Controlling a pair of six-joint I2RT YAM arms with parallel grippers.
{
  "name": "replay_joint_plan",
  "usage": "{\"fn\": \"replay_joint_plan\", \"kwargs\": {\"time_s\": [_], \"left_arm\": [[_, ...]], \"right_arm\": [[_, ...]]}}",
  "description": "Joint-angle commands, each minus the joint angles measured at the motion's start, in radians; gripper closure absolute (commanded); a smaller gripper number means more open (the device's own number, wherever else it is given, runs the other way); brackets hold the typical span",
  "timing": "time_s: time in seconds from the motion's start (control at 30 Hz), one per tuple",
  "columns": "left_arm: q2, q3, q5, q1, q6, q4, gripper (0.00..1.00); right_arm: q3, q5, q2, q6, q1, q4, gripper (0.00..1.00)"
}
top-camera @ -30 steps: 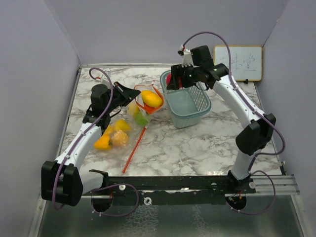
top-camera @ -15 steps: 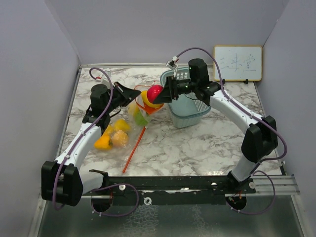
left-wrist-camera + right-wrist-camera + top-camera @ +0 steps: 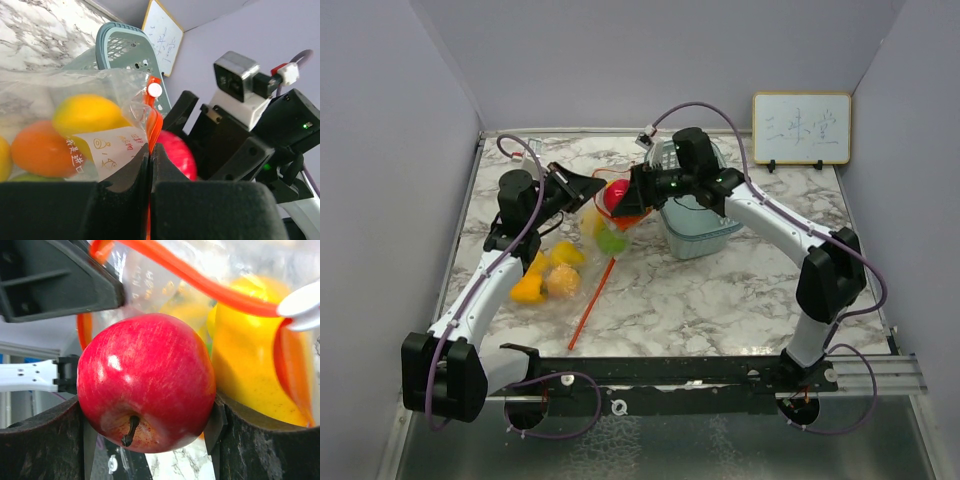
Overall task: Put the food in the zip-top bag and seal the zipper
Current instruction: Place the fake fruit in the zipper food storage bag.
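Food item, a red apple, glossy and round, stem end toward the right wrist camera, clamped between the dark fingers of the right gripper at the mouth of the zip-top bag. Only from the left wrist: left gripper pinched tight on the orange zipper, crinkled clear film over a yellow fruit and an orange fruit. From above and from the left wrist: pale lattice basket just behind
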Motion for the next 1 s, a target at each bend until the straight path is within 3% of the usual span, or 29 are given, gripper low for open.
{"fn": "replay_joint_plan", "kwargs": {"time_s": [0.0, 0.23, 0.4, 0.6, 0.97], "left_arm": [[-0.02, 0.052, 0.045, 0.004, -0.016, 0.063, 1.0], [0.003, 0.048, 0.061, 0.005, -0.052, 0.105, 1.0], [0.01, 0.017, 0.071, 0.004, -0.095, 0.149, 1.0], [0.016, -0.013, 0.082, 0.004, -0.112, 0.159, 1.0], [0.095, -0.071, 0.077, 0.004, -0.199, 0.313, 1.0]], "right_arm": [[0.041, 0.173, 0.024, -0.117, 0.064, -0.147, 0.75], [0.124, 0.412, 0.077, -0.181, 0.085, -0.306, 0.73], [0.203, 0.525, 0.104, -0.117, 0.085, -0.257, 0.67], [0.353, 0.461, 0.195, -0.055, 0.085, -0.239, 0.64], [0.242, 0.383, 0.114, -0.08, 0.085, -0.236, 0.64]]}}
